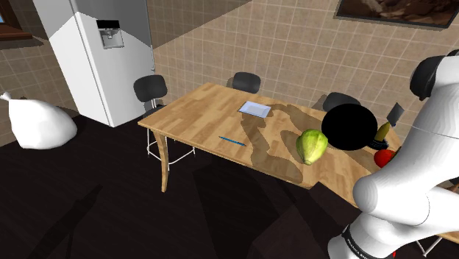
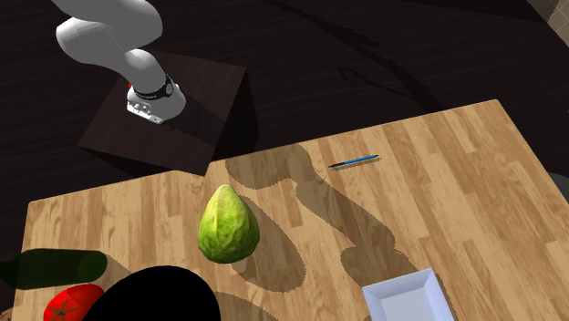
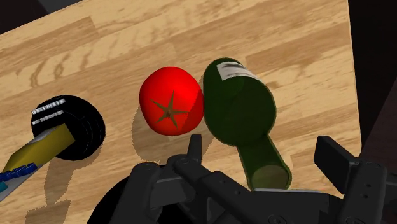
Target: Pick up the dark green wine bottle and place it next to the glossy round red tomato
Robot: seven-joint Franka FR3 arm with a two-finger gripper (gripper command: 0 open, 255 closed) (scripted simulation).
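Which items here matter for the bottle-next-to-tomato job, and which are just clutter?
Job: dark green wine bottle, lying on its side; glossy round red tomato beside it; black two-finger gripper, open.
Clutter: pointed yellow-green leafy head; thin blue pen; shallow white rectangular tray; black round disc with yellow piece.

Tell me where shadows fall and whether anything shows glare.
Shoulder view: the broad shadow of the arm crosses the table beside the green vegetable. Second exterior view: it spreads from the vegetable toward the white tray. Wrist view: the tomato throws a soft shadow; no glare on it or the bottle.
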